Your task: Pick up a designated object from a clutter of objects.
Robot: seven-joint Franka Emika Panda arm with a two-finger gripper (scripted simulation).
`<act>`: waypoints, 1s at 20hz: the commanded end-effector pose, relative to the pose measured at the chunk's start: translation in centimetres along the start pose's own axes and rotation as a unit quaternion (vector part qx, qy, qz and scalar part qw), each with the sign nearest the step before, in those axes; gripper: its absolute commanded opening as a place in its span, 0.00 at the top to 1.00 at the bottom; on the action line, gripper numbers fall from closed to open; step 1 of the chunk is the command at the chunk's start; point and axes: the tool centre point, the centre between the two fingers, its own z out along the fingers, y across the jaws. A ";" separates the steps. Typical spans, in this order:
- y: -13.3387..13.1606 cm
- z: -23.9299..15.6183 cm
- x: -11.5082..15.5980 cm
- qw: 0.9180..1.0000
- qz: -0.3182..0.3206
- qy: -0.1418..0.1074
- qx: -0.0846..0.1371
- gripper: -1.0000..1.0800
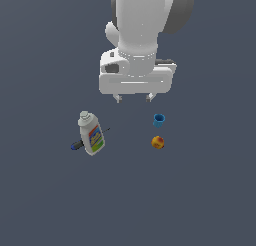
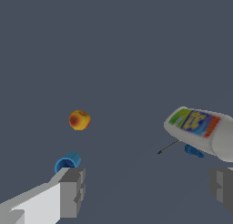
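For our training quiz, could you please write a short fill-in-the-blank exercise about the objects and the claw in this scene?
1. The claw hangs above the surface with its fingers ____.
2. The small cup beside the orange-red ball is ____ in colour.
3. The white bottle lies on top of the dark ____.
4. In the exterior view, the object nearest the claw is the ____.

Missing words: open; blue; pen-like tool; cup

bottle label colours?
Green, yellow, blue and red-orange stripes on the bottle label; clearest in the wrist view.
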 end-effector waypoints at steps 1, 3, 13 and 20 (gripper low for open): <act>0.0 0.0 0.0 1.000 0.000 0.000 0.000 0.04; 0.1 0.0 0.0 1.000 0.001 0.000 0.001 0.04; 1.7 -0.4 0.0 1.000 0.009 -0.003 0.008 0.04; 1.3 0.2 -0.1 1.000 0.003 -0.003 0.007 0.04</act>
